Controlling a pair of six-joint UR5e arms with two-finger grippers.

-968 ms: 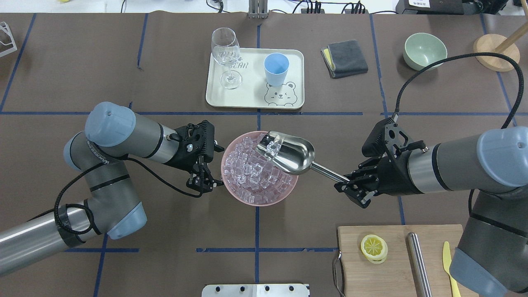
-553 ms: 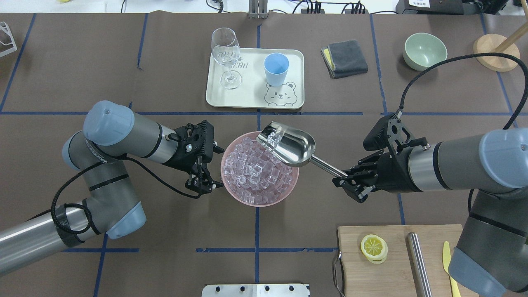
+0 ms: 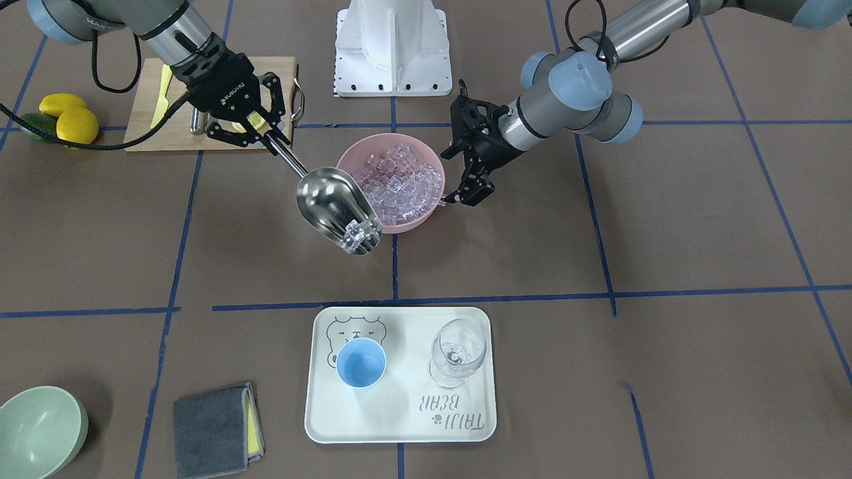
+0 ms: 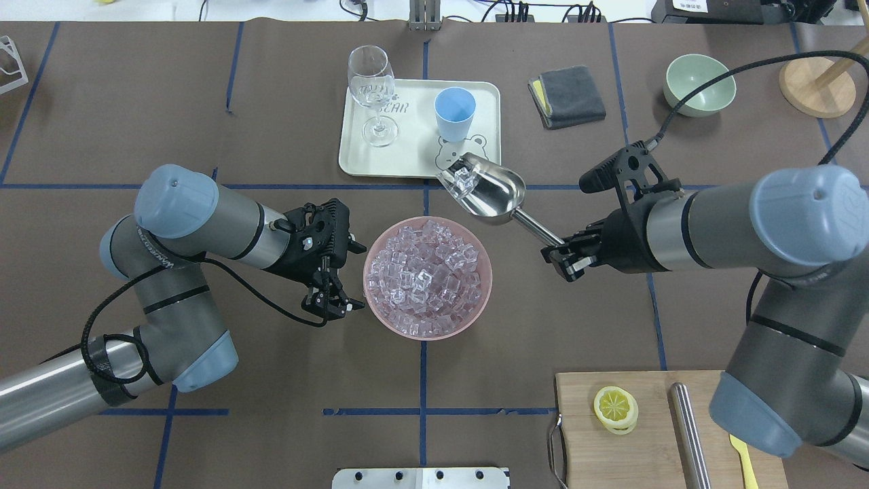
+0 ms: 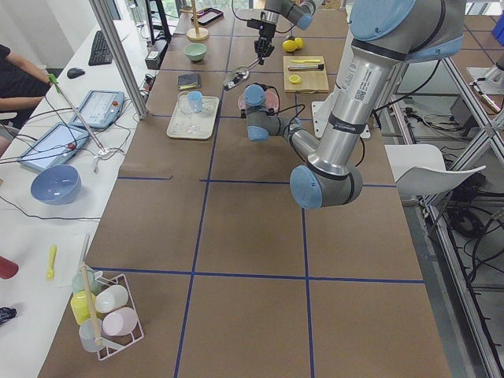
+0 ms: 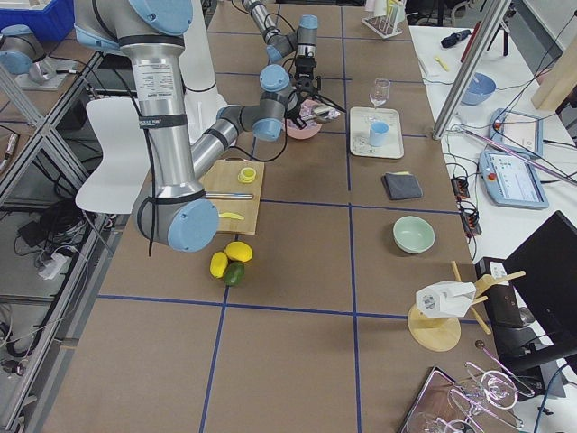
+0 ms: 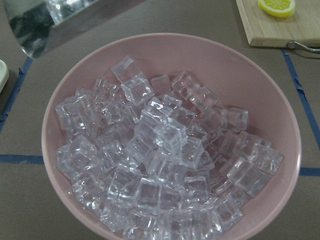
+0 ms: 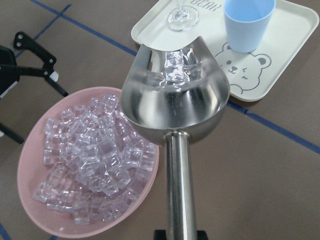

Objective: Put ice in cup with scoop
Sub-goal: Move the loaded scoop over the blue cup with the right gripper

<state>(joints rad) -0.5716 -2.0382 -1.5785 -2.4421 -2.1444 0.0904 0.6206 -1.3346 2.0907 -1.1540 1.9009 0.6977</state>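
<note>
My right gripper (image 4: 561,261) is shut on the thin handle of the steel scoop (image 4: 492,193), also seen from the front (image 3: 331,203). The scoop holds a few ice cubes (image 4: 464,178) near its open front end (image 8: 175,62). It hangs above the table between the pink bowl (image 4: 372,252) and the near edge of the white tray (image 4: 414,166), tip toward the light-blue cup (image 4: 454,112). The cup stands upright on the tray and looks empty (image 3: 361,362). The bowl is heaped with ice (image 7: 165,150). My left gripper (image 4: 334,307) is open beside the bowl's left rim.
A clear wine glass (image 4: 371,95) stands on the tray left of the cup. A grey cloth (image 4: 569,95) and a green bowl (image 4: 699,83) lie at the back right. A cutting board (image 4: 645,435) with a lemon slice, steel rod and yellow knife is at the front right.
My right arm has carried the scoop with its ice off the bowl and away toward the tray and cup. My left arm has stayed almost still beside the bowl.
</note>
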